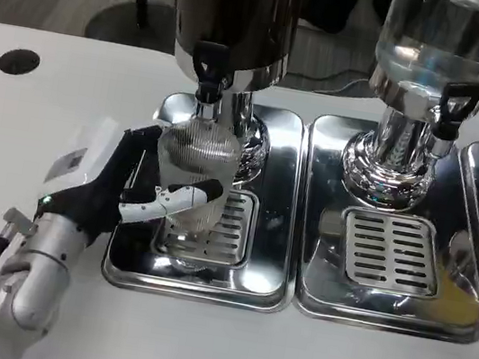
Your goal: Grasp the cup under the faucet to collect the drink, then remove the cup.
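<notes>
White table: round black hole at far left. Left hand, white-backed on a silver forearm: fingers wrapped around the clear ribbed glass cup, gripping it. Cup position: upright above the slotted grate of the left polished steel drip tray, directly beneath the black faucet of the dark-bodied drink dispenser. Right: clear-tank dispenser on a second steel drip tray.
</notes>
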Robot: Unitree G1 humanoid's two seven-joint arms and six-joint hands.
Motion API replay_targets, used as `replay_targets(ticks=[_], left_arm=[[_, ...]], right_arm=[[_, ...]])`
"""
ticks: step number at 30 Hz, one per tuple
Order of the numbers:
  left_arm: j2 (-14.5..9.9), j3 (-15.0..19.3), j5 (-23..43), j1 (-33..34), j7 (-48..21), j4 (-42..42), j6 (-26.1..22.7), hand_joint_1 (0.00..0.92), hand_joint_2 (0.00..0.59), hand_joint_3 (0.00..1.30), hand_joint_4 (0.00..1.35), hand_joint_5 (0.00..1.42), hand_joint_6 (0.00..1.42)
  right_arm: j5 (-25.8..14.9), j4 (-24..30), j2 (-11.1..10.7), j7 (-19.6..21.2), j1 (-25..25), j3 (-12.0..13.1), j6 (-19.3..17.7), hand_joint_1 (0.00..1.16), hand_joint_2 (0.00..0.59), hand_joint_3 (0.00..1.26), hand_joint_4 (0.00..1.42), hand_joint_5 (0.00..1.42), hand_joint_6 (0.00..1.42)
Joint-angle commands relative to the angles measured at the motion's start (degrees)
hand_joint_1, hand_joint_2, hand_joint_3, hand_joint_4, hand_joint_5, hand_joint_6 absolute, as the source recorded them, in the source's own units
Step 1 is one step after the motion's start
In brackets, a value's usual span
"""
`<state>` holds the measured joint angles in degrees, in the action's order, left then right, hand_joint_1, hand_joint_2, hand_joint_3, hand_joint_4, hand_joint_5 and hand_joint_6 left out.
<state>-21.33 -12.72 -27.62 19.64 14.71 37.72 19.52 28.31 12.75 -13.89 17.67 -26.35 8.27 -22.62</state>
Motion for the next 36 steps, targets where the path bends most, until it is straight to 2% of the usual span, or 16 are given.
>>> replay_targets(ticks=[1, 6, 9, 13, 18, 23, 36], left_arm=[[0.4, -0.7, -0.4, -0.4, -0.2, -1.2, 1.6, 0.365, 0.189, 0.42, 0.5, 0.32, 0.22], [0.2, -1.0, -0.6, -0.5, -0.3, -1.3, 1.6, 0.362, 0.183, 0.42, 0.5, 0.32, 0.22], [-0.2, -1.2, -0.3, -0.5, -1.3, -1.2, 1.6, 0.325, 0.179, 0.42, 0.48, 0.31, 0.22], [-0.5, -1.3, 0.2, -0.2, -2.8, -0.9, 2.0, 0.259, 0.14, 0.41, 0.45, 0.28, 0.22], [-0.7, -0.7, 1.3, -0.3, -4.5, -0.9, 2.6, 0.179, 0.079, 0.33, 0.34, 0.27, 0.22], [-0.7, -0.1, 2.2, -0.4, -4.9, -0.9, 2.9, 0.139, 0.056, 0.3, 0.32, 0.25, 0.2], [-0.6, 1.0, 2.1, -0.9, -3.6, -1.4, 3.6, 0.115, 0.035, 0.29, 0.34, 0.25, 0.2]], right_arm=[[-0.5, -0.1, 0.1, 0.0, -0.1, 0.5, -0.9, 0.53, 0.583, 0.39, 0.25, 0.2, 0.16], [-0.5, -0.1, 0.1, 0.0, 0.0, 0.5, -0.9, 0.53, 0.583, 0.39, 0.25, 0.2, 0.16], [-0.7, -0.1, 0.1, 0.0, 0.0, 0.5, -1.0, 0.53, 0.583, 0.39, 0.25, 0.2, 0.16], [-0.8, -0.1, 0.1, 0.0, 0.1, 0.5, -1.1, 0.53, 0.583, 0.39, 0.25, 0.2, 0.16], [-1.0, -0.2, 0.2, 0.2, 0.2, 0.6, -1.4, 0.53, 0.585, 0.39, 0.25, 0.2, 0.16], [-1.1, -0.4, 0.4, 0.4, 0.3, 0.6, -1.6, 0.54, 0.586, 0.39, 0.25, 0.2, 0.16], [-0.8, -0.5, 1.0, 0.7, 0.3, 1.1, -2.5, 0.54, 0.586, 0.39, 0.27, 0.21, 0.16]])
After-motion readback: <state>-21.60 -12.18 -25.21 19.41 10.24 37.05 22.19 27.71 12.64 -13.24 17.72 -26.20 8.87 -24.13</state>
